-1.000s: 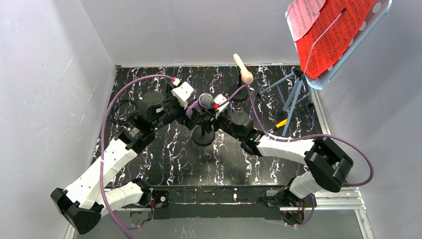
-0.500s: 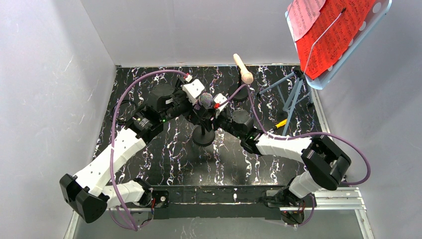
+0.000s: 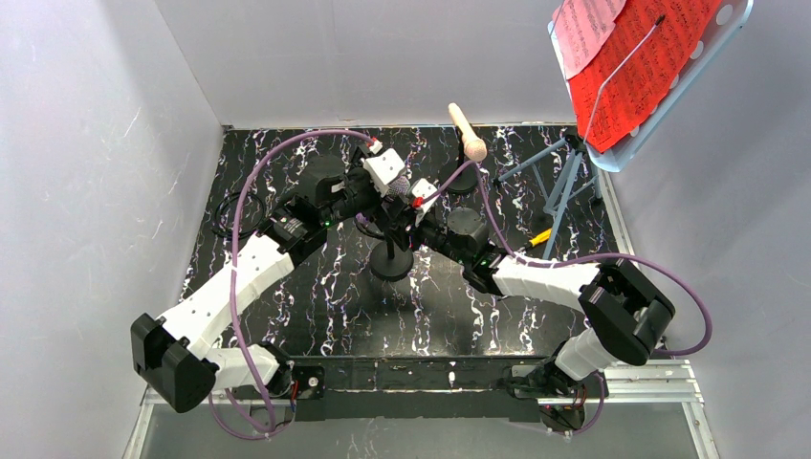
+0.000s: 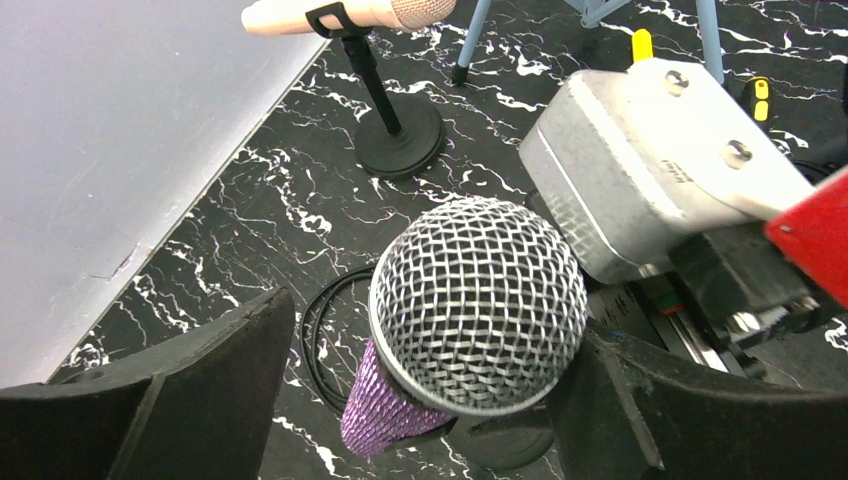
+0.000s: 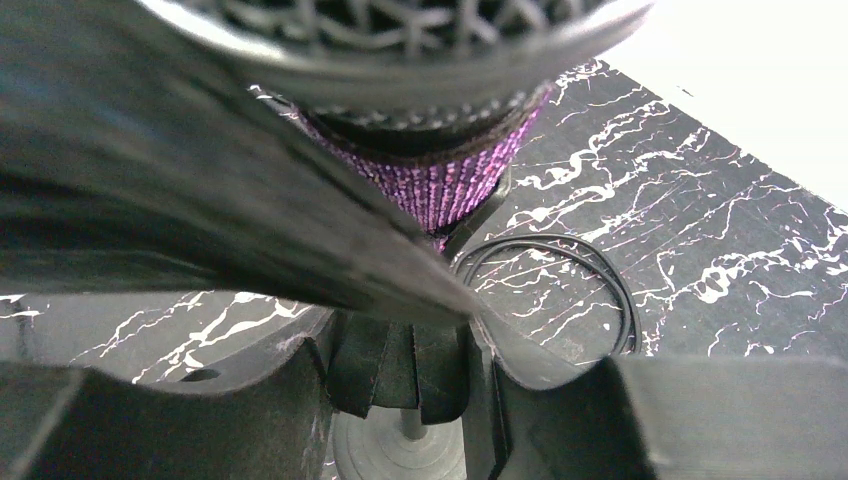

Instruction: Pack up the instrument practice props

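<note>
The purple glitter microphone [image 4: 478,305] stands on its black post [image 3: 391,260] at mid-frame of the marbled surface [image 3: 325,306], with open room toward the lower edge and the left wall [image 3: 96,172]. The left gripper [image 4: 435,335], jaws apart, brackets the silver grille, having swung in from the left since the earlier frame. The right gripper [image 5: 405,400] flanks the clip [image 5: 395,365] beneath the microphone; whether it pinches I cannot tell. The cream microphone [image 3: 468,132] sits at upper centre and the red pages [image 3: 641,67] at upper right.

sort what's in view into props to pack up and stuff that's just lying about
To pack: purple microphone, cream microphone, purple mic's post, cream mic's post, red sheet-music pages, pink page.
Lying about: yellow screwdriver, black cable loop.
</note>
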Robot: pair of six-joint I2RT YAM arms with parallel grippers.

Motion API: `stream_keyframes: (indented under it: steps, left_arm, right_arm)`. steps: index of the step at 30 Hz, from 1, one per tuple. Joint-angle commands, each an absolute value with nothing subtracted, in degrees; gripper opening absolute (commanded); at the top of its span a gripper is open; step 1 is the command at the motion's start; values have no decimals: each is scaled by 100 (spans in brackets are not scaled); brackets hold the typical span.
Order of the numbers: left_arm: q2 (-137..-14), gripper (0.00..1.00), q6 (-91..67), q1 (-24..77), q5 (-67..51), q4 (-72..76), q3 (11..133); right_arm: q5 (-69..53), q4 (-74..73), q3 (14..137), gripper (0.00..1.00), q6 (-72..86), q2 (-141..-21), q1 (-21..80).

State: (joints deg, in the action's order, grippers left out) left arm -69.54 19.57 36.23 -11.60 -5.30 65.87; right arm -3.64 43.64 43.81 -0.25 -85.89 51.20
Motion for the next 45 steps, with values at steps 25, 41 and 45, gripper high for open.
stream_keyframes:
  steps: [25, 41, 45]
  left_arm:
    - [-6857, 1, 1795, 3471, -241, -292, 7020]
    - [-6690, 0, 1091, 2694, 736, -1148, 8015]
    - [-6711, 0, 938, 2552, 806, -1631, 8320]
  right_arm:
    - [-603, 4154, 4195, 1, 168, -8517, 5071]
    - [-738, 3719, 4210, 1, 20, -8499, 5079]
    - [-755, 3663, 4229, 1, 22, -8486, 5078]
